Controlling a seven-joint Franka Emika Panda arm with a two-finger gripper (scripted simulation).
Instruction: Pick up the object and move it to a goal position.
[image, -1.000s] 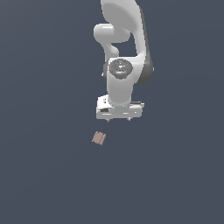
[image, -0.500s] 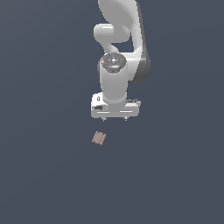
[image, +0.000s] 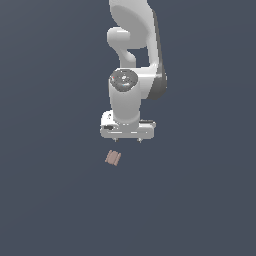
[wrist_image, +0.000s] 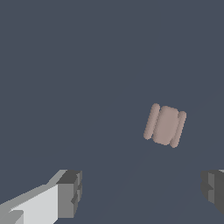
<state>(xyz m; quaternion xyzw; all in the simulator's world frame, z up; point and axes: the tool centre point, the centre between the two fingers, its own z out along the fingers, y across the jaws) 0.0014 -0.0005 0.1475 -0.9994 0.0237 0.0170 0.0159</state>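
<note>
The object (image: 113, 158) is a tiny pinkish-brown block with a ribbed top, lying flat on the dark grey floor. In the wrist view the object (wrist_image: 165, 125) lies ahead of the fingers and nearer one of them, not between them. My white gripper (image: 128, 140) hangs above the floor, just up and toward the exterior view's right of the block. Its two short fingertips (image: 115, 139) point down, spread wide apart and open with nothing held. The wrist view shows my gripper (wrist_image: 142, 192) with its grey pads (wrist_image: 70, 194) far apart.
A plain dark grey floor (image: 50, 200) fills the whole scene. The white arm (image: 132, 60) rises above the gripper. No other objects show.
The gripper has shifted toward the exterior view's left and come slightly lower, closer to the block. The block has not moved.
</note>
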